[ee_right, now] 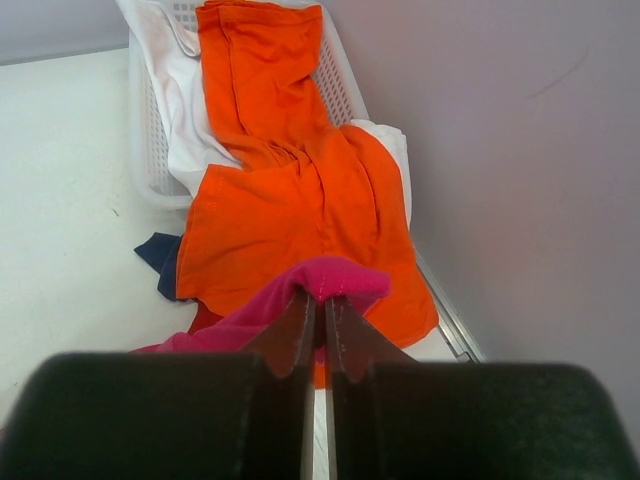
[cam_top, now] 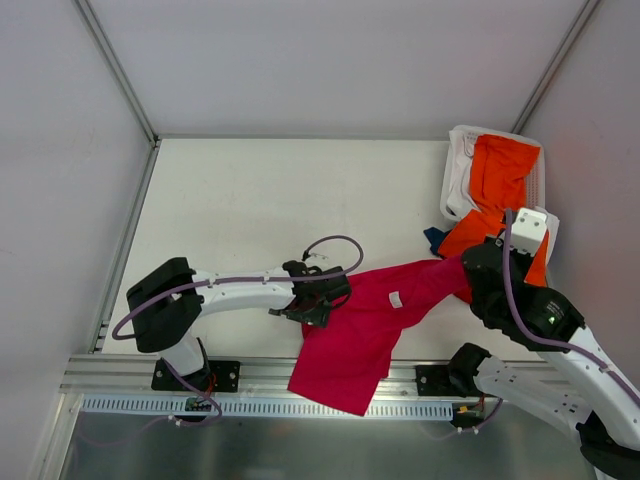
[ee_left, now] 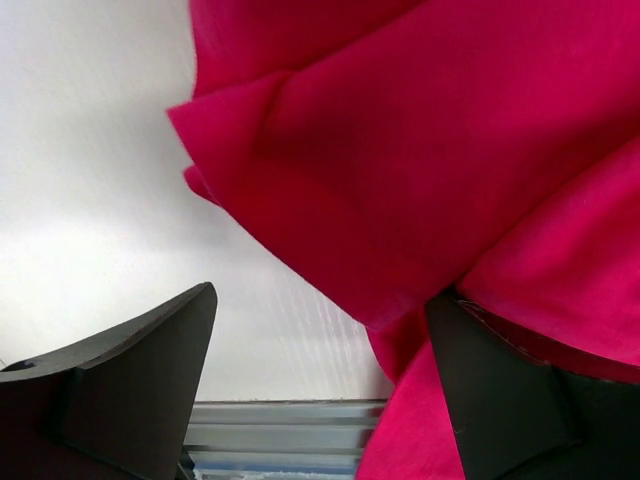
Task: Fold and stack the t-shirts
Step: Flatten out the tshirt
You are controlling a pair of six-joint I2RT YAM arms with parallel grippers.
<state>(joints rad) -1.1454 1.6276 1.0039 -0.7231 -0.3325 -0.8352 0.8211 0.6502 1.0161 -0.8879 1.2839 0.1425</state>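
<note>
Your right claw (ee_right: 322, 305) pinches the crimson t-shirt (cam_top: 360, 320), low in the middle of the top view, and your left claw (ee_left: 322, 300) is spread at its edge — it's soft and floppy, so grab a hem.

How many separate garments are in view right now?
4: crimson t-shirt draped over the near edge of the table; orange t-shirt spilling from the basket, far right; white cloth inside that basket; navy cloth peeking from under the orange one. More may be hidden beneath.

Orange t-shirt (cam_top: 497, 172) partly behind right arm (cam_top: 515, 298)
</note>
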